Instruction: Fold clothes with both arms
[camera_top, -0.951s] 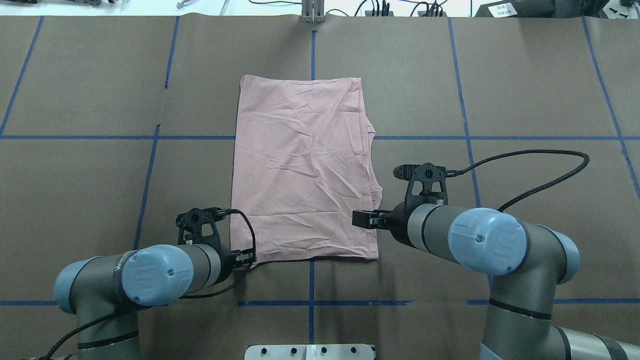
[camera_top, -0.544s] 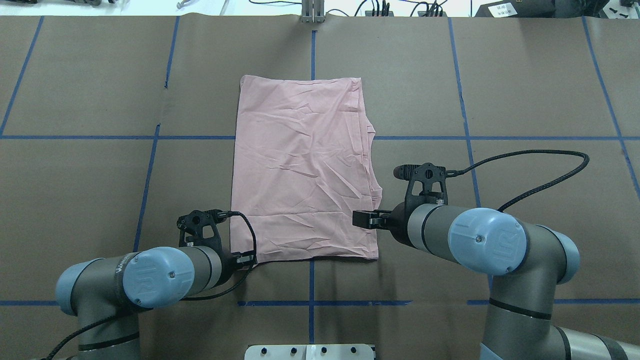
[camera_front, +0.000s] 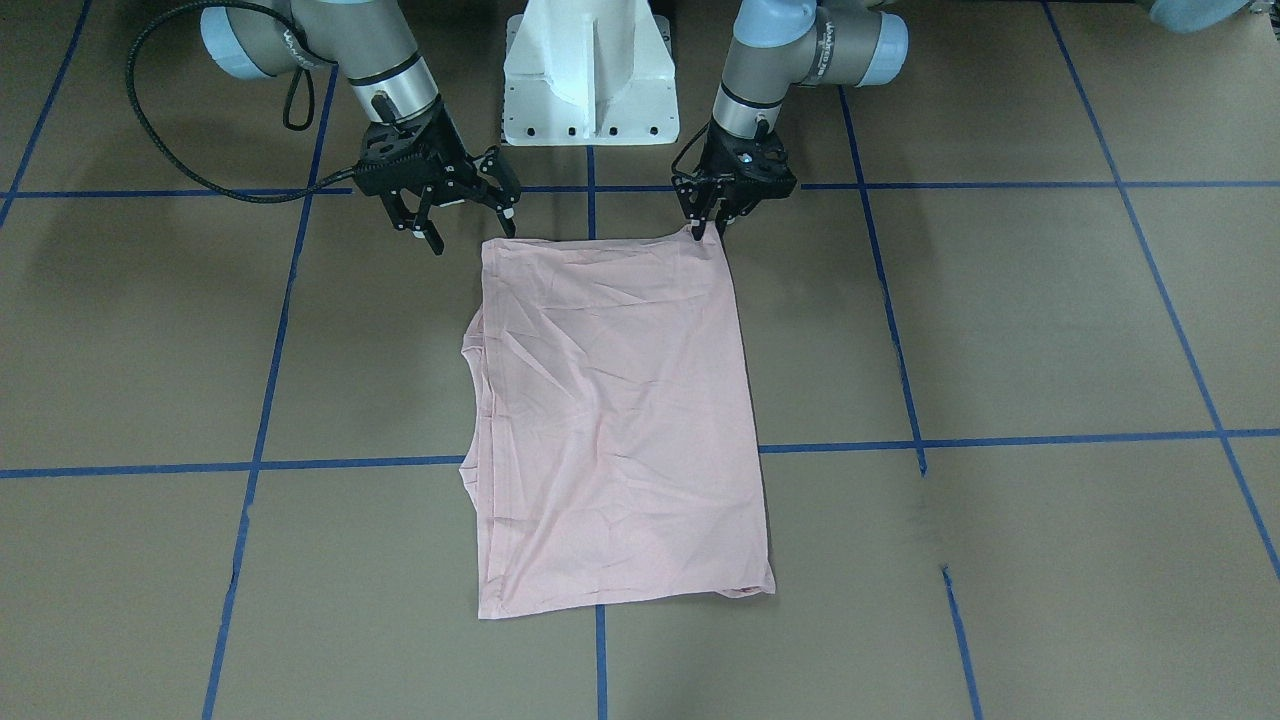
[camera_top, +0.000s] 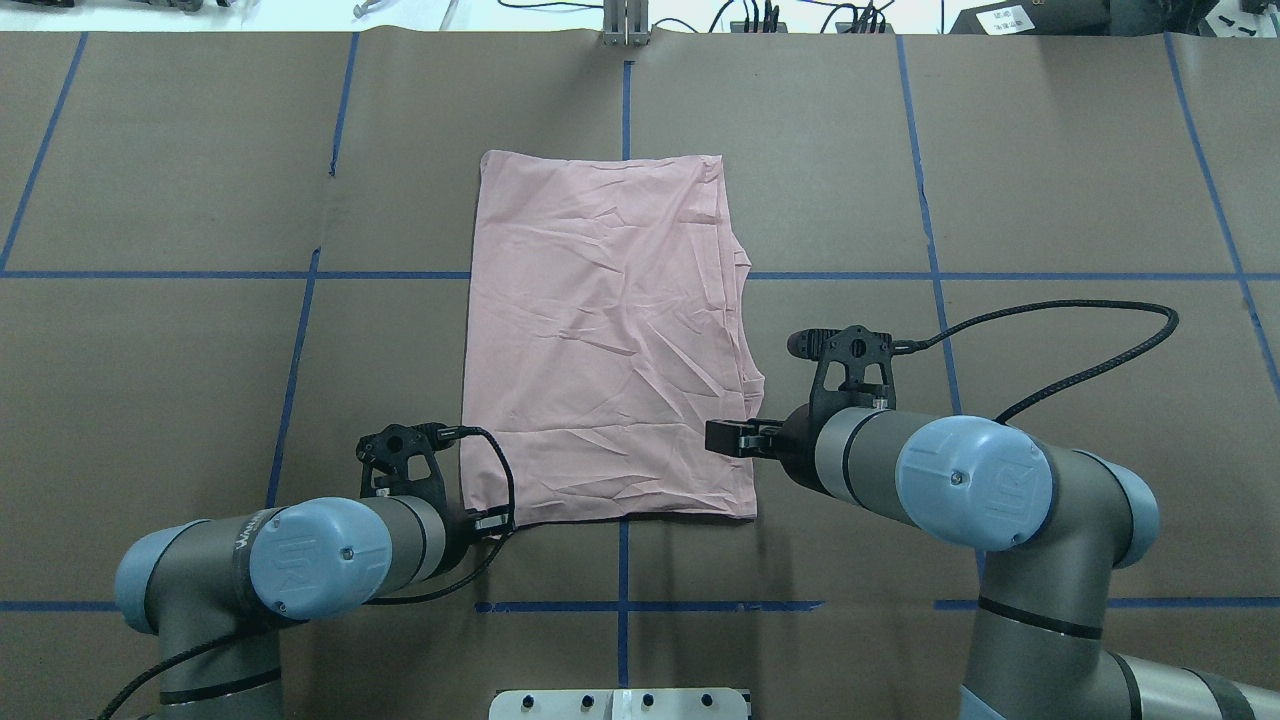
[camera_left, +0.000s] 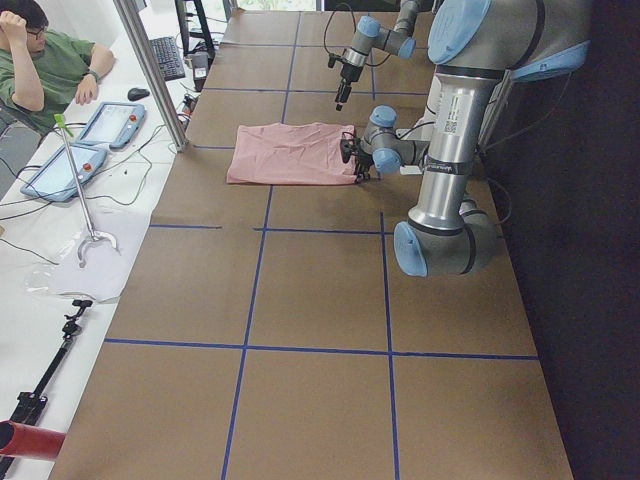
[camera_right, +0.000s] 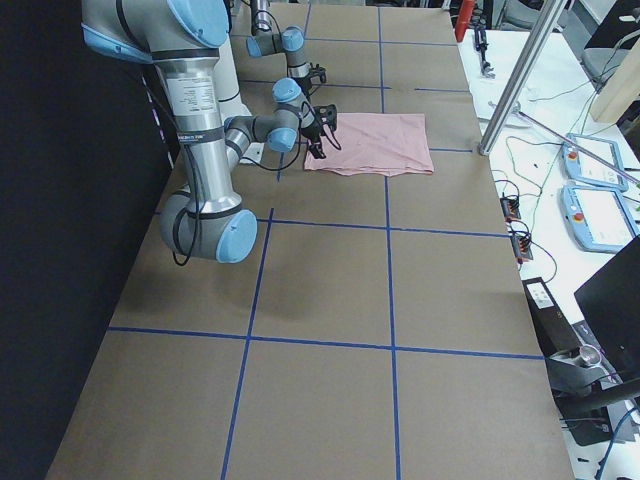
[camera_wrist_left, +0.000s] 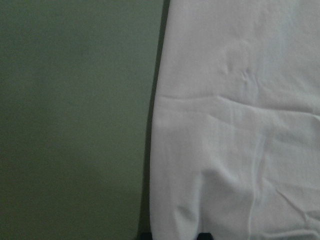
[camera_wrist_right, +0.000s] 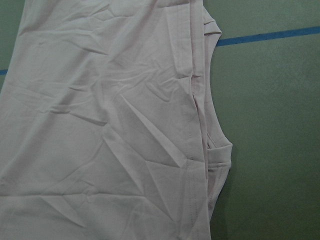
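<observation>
One near corner of the shirt (camera_front: 615, 420) is between the closing fingers of the left gripper (camera_front: 706, 228), while the right gripper (camera_front: 470, 232) hangs wide open at the other corner.

The T-shirt (camera_top: 605, 340) was pale pink, plain on the side that showed. The table (camera_top: 150, 400) was brown, with blue tape lines that made a grid. The left arm (camera_top: 400, 530) and the right arm (camera_top: 860, 450) were silver-grey with light blue caps; the left tool (camera_front: 706, 232) and the right tool (camera_front: 474, 238) were black. At 12 o'clock of the front-facing view, the pedestal (camera_front: 590, 70) was white.
</observation>
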